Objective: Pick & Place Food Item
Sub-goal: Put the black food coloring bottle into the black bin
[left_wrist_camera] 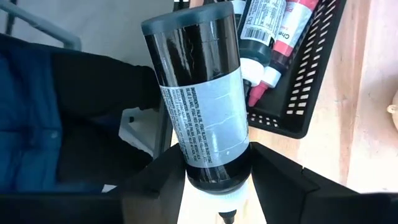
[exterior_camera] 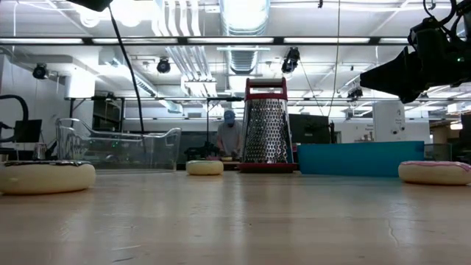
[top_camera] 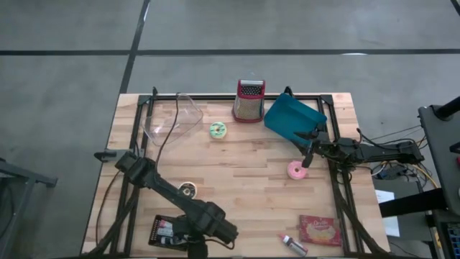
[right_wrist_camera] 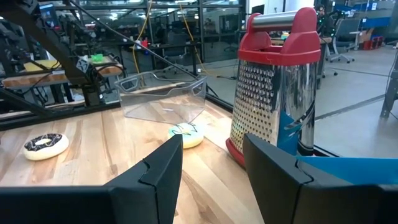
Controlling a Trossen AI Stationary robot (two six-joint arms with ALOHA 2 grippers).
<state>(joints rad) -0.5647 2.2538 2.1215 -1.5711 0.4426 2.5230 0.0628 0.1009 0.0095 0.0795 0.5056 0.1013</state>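
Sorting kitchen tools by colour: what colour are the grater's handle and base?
Red, on the metal grater; the right wrist view shows it best.

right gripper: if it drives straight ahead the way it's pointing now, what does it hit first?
Probably nothing on the table: it points level and would pass over the green-frosted donut, which appears in the gap between the open fingers of the right gripper, with the clear container behind it. The grater stands just off that line; depth is uncertain.

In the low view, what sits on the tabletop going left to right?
Cream donut → clear container → small pale donut → red-trimmed grater → blue bin → pink donut.
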